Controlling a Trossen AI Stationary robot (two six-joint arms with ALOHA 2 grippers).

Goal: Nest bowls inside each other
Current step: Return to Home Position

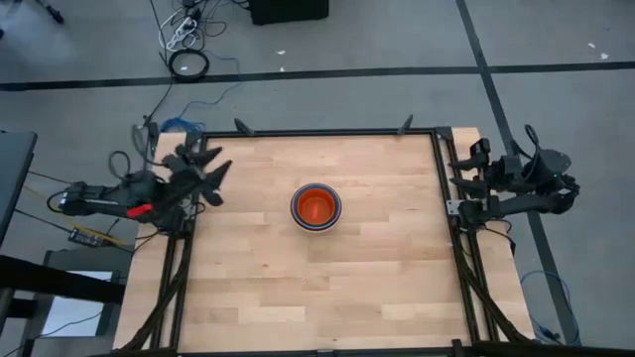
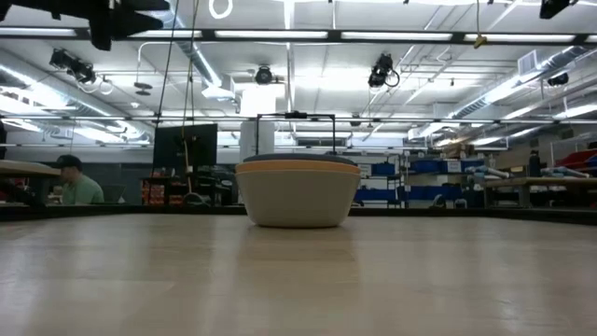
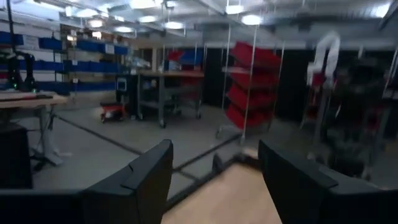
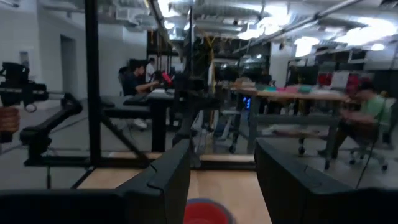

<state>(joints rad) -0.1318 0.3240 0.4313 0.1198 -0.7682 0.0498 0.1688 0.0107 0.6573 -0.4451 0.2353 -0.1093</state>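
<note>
The bowls (image 1: 316, 206) stand nested in one stack at the middle of the wooden table, resting on the outermost bowl's base. From above a blue rim shows around a red inside. In the low view the stack (image 2: 298, 191) shows a pale grey outer wall with orange and blue rims above it. My left gripper (image 1: 212, 179) hovers open over the table's left edge, far from the stack; its fingers (image 3: 149, 177) have nothing between them. My right gripper (image 1: 464, 188) hangs open at the table's right edge, and the stack's red top (image 4: 208, 213) shows far off between its fingers.
A black metal frame (image 1: 442, 178) runs round the table, with clamps at the far edge (image 1: 405, 125). Cables (image 1: 189, 61) lie on the floor beyond. People sit at benches in the room behind (image 2: 76, 185) (image 4: 132, 81).
</note>
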